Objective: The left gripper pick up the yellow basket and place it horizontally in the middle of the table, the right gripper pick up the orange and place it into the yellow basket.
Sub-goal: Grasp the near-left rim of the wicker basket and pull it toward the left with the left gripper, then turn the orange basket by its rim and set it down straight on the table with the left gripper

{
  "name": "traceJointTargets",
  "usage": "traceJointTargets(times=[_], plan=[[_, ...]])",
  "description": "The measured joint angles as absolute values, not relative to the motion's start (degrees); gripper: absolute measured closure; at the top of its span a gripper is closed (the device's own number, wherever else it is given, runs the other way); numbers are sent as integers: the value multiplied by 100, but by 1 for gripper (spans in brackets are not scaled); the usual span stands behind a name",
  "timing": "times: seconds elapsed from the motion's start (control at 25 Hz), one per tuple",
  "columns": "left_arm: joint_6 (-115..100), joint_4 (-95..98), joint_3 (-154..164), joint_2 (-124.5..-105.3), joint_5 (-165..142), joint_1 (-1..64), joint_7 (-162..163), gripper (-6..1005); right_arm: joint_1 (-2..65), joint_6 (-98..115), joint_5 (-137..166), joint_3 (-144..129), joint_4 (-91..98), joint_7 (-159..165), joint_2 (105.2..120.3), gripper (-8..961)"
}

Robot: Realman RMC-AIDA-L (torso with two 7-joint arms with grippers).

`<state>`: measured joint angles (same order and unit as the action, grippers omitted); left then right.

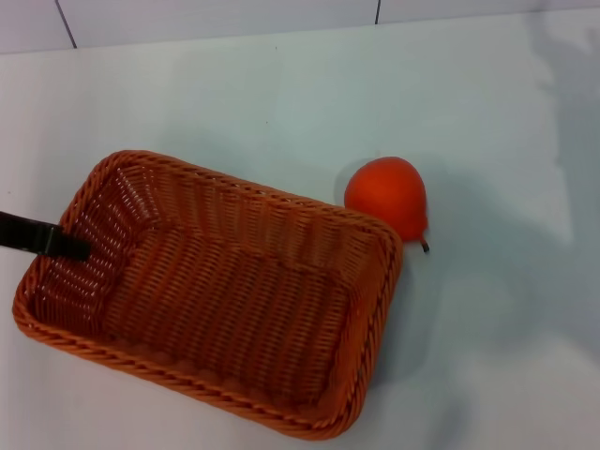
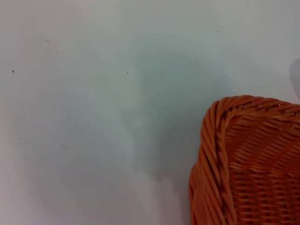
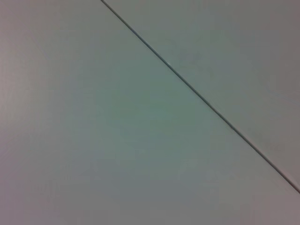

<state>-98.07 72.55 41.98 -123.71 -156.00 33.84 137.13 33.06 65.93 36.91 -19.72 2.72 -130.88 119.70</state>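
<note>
Orange-brown woven rectangular basket [image 1: 225, 300] sits left-centre on the white table [image 1: 281, 103], long axis slanting far-left to near-right; we can't tell the left gripper's grip at its left wall, round red-orange fruit [image 1: 386, 195] touching the far-right corner.

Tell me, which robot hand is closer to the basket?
Left. The left gripper reaches over the orange-brown basket at its left end wall. The right gripper is out of every view; its wrist camera shows only bare surface.
</note>
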Motion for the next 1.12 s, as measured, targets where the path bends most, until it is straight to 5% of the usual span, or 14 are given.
traceJointTargets(times=[0.28,0.88,1.12], plan=[[-9934,7427,3854,-12363,-15377,3336,13862,840,3253,6578,3692,-1980,272,-13087,11970,9],[-10277,6960,1728,-11974,-13731,3131,13877,846,3306,6467,3687,-1996,323,-13097,11953,8],[-10017,6908,1403,-12115,-13541,2943,13877,846,3302,6429,3664,-1972,334,-13101,11953,8]])
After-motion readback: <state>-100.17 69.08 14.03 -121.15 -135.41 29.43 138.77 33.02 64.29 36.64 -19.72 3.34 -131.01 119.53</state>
